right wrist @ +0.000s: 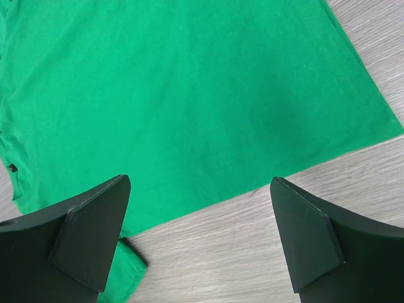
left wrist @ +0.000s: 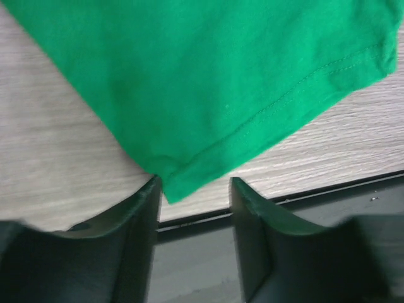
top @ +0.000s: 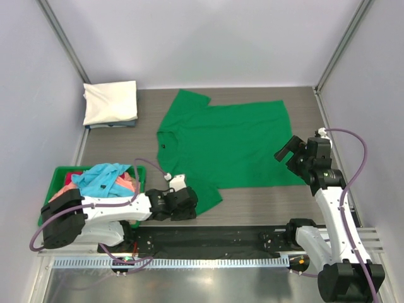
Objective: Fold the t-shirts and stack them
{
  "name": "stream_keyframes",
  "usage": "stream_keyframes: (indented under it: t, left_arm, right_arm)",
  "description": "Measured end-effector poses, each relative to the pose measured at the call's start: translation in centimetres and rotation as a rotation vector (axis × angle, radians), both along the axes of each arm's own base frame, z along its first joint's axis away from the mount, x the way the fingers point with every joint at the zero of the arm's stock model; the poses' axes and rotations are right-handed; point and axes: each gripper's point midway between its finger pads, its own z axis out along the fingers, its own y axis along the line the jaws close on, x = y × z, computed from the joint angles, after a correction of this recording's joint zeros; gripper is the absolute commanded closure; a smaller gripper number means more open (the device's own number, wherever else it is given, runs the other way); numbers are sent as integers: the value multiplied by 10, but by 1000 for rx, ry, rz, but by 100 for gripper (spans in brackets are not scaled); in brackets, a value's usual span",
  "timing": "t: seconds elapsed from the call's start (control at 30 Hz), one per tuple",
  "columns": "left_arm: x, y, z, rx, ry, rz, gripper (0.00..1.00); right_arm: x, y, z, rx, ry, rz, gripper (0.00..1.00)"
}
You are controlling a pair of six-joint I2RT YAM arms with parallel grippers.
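The left fingers stand moderately apart and grip nothing. The corner of the near sleeve of the green t-shirt lies in the gap between them, just against one inner face. That placement reads as a lineup for a pinch, so the sleeve can be lifted and folded inward. The left arm lies low and stretched out sideways along the near edge of the surface, its wrist almost level with the cloth.

The right fingers are spread wide and empty, and they hover above the shirt's bottom hem near its near corner (likely the matching grab point). The right arm rises from its base and bends at the elbow, with the wrist tipped down toward the cloth.

The green shirt is spread flat in the middle of the surface, ready for folding. A folded cream-white t-shirt sits at the far left corner on another folded, bluish piece, which marks the stack. The light blue t-shirt and the salmon-pink t-shirt wait crumpled in the green bin at the near left.
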Motion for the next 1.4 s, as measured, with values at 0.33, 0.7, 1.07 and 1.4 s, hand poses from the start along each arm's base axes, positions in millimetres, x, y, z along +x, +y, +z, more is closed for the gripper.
stream_keyframes:
  t: [0.33, 0.7, 1.07, 1.4]
  left_arm:
    - [13, -5, -7, -69, -64, 6, 100]
    - [27, -5, -7, -237, -99, 7, 100]
    - [32, -8, -6, -284, -95, -14, 100]
    - [35, -12, -6, -303, -88, -15, 100]
  right_arm:
    - [3, -23, -49, -28, 159, -130, 2]
    - [-36, -59, -128, 68, 376, -376, 31]
    - [-24, -79, -141, 103, 341, -466, 59]
    - [4, -90, -141, 131, 256, -457, 99]
